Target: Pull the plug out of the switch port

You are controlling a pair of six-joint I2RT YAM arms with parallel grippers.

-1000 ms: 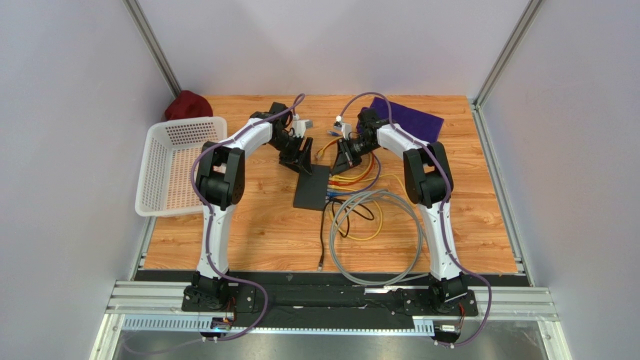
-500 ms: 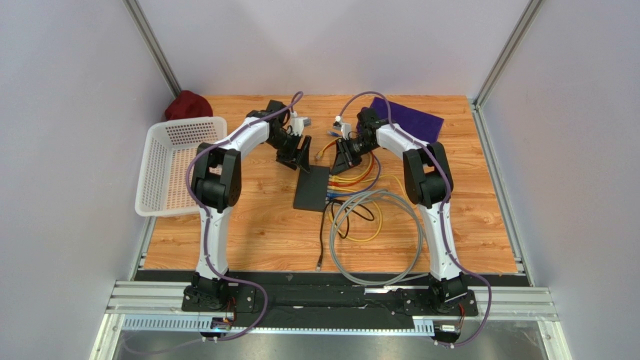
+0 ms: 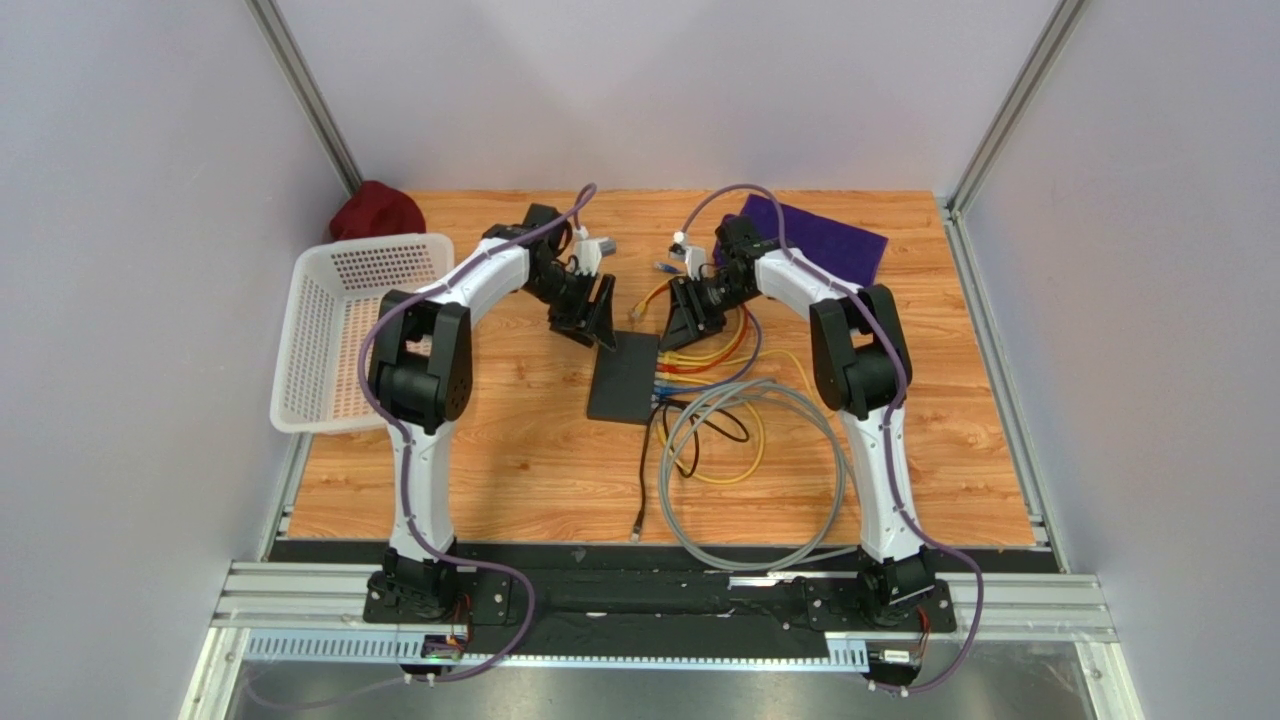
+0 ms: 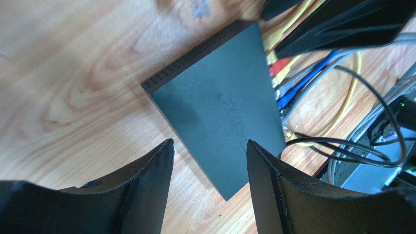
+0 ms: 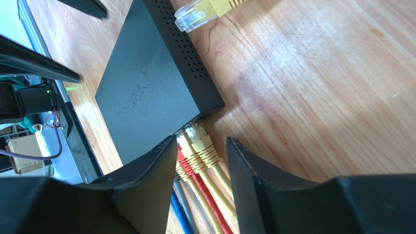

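The switch (image 3: 624,375) is a flat matte-black box on the wooden table, also seen in both wrist views (image 4: 219,107) (image 5: 151,92). Yellow plugs (image 5: 202,141), a red plug (image 5: 184,158) and blue and grey cables sit in its ports on the right side. One loose yellow plug (image 5: 195,13) lies on the wood beyond the switch's far corner, free of any port. My right gripper (image 5: 201,140) hangs open just above the plugged yellow connectors, holding nothing. My left gripper (image 4: 210,144) is open over the switch's far end, apart from it.
A white mesh basket (image 3: 361,330) stands at the left edge, with a dark red cloth (image 3: 376,210) behind it. A purple cloth (image 3: 819,233) lies at the back right. Coiled grey cable (image 3: 751,473) and yellow and black cables spread in front of the switch.
My right gripper's jaws have gone from shut to open. The left gripper has moved only slightly, staying by the switch's far end.
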